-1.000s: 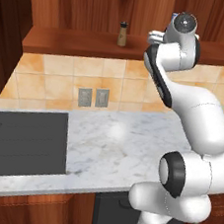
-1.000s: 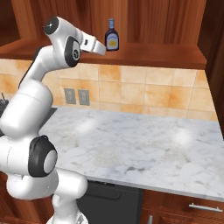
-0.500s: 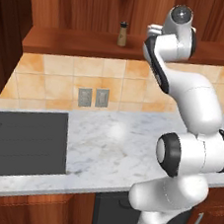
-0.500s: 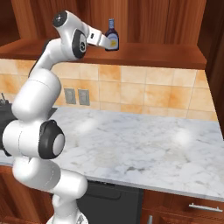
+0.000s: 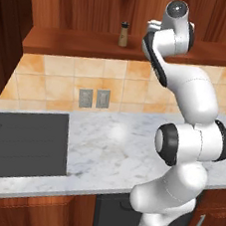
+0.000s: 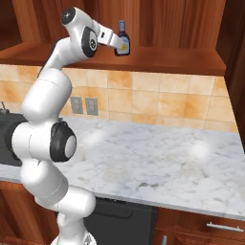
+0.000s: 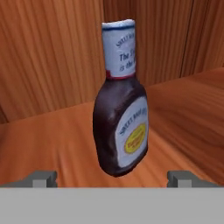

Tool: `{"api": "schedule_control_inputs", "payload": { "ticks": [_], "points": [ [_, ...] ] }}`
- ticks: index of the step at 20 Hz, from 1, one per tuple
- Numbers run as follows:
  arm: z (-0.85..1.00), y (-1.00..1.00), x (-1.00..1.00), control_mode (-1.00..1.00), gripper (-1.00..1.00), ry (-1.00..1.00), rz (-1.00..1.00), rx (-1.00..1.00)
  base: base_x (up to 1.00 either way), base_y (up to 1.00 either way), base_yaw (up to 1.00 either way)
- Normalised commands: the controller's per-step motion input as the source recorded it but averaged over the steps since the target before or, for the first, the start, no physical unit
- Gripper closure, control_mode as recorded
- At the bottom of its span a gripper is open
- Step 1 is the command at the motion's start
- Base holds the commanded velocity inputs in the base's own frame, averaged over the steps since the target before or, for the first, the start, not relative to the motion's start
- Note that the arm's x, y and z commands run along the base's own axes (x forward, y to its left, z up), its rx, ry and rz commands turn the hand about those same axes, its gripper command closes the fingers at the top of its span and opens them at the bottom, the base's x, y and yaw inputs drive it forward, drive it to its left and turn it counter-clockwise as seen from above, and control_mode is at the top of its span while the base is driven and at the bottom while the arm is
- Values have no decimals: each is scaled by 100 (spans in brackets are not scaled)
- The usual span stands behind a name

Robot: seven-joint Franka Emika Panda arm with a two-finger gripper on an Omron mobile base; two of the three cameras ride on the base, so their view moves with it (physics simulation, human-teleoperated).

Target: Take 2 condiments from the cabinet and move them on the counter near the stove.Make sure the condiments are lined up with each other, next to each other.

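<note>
Fingers point(image 7: 112, 179) spread wide, nothing gripped | brown bottle point(image 7: 121, 116) upright on cabinet shelf point(image 7: 57, 135), centred btwn tips | risk: fwd push w/o closing could tip bottle; tan shaker point(image 5: 123, 34) well apart.

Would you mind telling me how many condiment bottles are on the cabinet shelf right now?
2: the tan shaker stands toward the shelf's left; the dark brown sauce bottle stands right of it, before the open gripper. The arm may hide others.

"SWEET" is legible on the dark brown bottle point(image 7: 120, 131) (cap band and oval label); the remaining print is blurred.
</note>
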Motion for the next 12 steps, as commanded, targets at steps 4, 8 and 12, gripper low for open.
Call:
{"api": "schedule_control_inputs", "payload": {
  "ticks": [4,8,12],
  "points": [
    [0,-3,17,-100,-100,1,-6,0,0,0,0],
    [0,-6,17,-100,-100,1,-6,0,0,0,0],
    [0,-6,21,-100,-100,1,-4,0,0,0,0]
  ]
}}
